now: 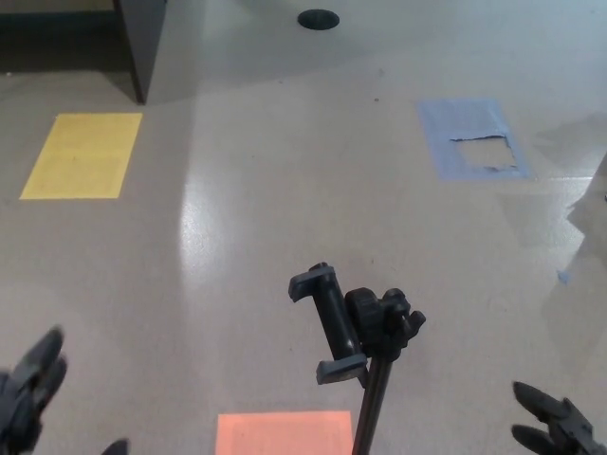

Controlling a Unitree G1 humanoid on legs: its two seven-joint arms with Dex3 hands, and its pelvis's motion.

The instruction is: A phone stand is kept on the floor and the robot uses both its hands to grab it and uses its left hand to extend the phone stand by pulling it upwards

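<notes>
Left hand open, low | right hand open | phone stand untouched between

Phone stand upright on the floor, low centre; black clamp head tilted, pole running down out of the bottom edge. Left hand at lower left corner, fingers spread, well apart from the stand. Right hand at lower right corner, fingers apart, also clear of it. Floor patches: yellow rectangle upper left, torn blue rectangle upper right, orange rectangle just beside the pole. Dark round disc at top.
</notes>
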